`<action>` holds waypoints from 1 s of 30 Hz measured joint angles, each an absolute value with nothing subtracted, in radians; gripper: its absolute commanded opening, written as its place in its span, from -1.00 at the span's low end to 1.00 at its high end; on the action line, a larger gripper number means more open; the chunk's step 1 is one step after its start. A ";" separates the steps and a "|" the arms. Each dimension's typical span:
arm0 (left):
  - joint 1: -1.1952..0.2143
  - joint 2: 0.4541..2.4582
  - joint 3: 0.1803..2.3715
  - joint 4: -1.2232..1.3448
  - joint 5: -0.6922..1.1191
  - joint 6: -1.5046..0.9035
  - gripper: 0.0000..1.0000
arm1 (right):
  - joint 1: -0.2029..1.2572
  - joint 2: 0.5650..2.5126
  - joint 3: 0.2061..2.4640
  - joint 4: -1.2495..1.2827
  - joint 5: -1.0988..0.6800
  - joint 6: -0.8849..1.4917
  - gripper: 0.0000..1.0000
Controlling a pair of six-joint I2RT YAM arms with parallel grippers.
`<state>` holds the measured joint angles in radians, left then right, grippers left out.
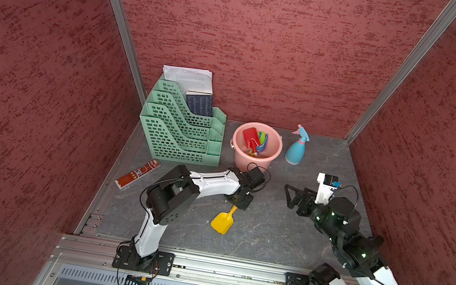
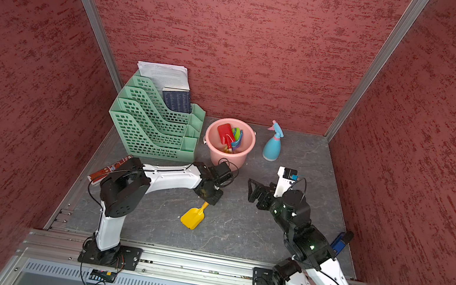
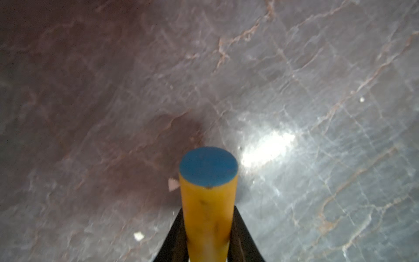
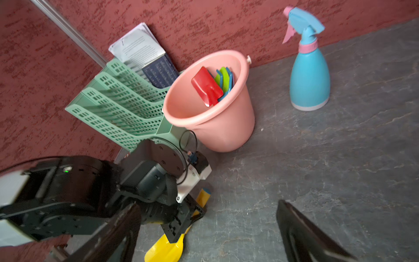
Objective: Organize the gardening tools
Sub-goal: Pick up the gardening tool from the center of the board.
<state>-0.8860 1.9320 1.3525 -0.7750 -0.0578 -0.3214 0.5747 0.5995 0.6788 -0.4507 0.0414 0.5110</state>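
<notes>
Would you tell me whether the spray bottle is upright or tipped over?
Upright: the spray bottle stands on its base, nozzle uppermost.

1. A pink bucket [image 4: 210, 127] on the tabletop [image 4: 340, 158] holds a red spade [image 4: 205, 86], green leaf trowel [image 4: 223, 77] and blue fork [image 4: 226, 93].
2. A light-blue spray bottle [image 4: 309, 74] stands upright, apart from the bucket.
3. A green file rack [image 4: 120, 106] sits just beside the bucket.
4. Nearer than the bucket, the left hand [image 4: 193, 212] clamps the yellow scoop [image 4: 165, 249] by its handle.
</notes>
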 measured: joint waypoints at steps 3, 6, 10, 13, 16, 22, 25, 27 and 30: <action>-0.892 1.811 1.330 -0.802 -0.081 -0.388 -1.00 | 0.578 0.584 0.603 -0.430 -0.030 0.517 0.97; -0.880 1.647 1.311 -0.793 -0.096 -0.487 -1.00 | 0.591 0.570 0.526 -0.393 -0.100 0.537 0.97; -0.821 1.472 1.268 -0.736 -0.108 -0.647 -1.00 | 0.639 0.565 0.476 -0.337 -0.160 0.558 0.97; -0.772 1.405 1.223 -0.678 -0.124 -0.782 -1.00 | 0.696 0.572 0.476 -0.282 -0.170 0.561 0.97; -0.751 1.384 1.177 -0.628 -0.152 -0.918 -1.00 | 0.756 0.600 0.478 -0.233 -0.170 0.557 0.97; -0.756 1.370 1.135 -0.559 -0.251 -1.170 -1.00 | 0.856 0.743 0.511 -0.110 -0.115 0.507 0.97; -0.776 1.331 1.097 -0.523 -0.329 -1.282 -1.00 | 0.898 0.788 0.521 -0.047 -0.062 0.487 0.97; -0.803 1.298 1.077 -0.509 -0.388 -1.341 -1.00 | 0.924 0.814 0.529 -0.009 -0.019 0.477 0.97; -0.844 1.259 1.075 -0.495 -0.460 -1.412 -1.00 | 0.952 0.850 0.536 0.036 0.036 0.464 0.97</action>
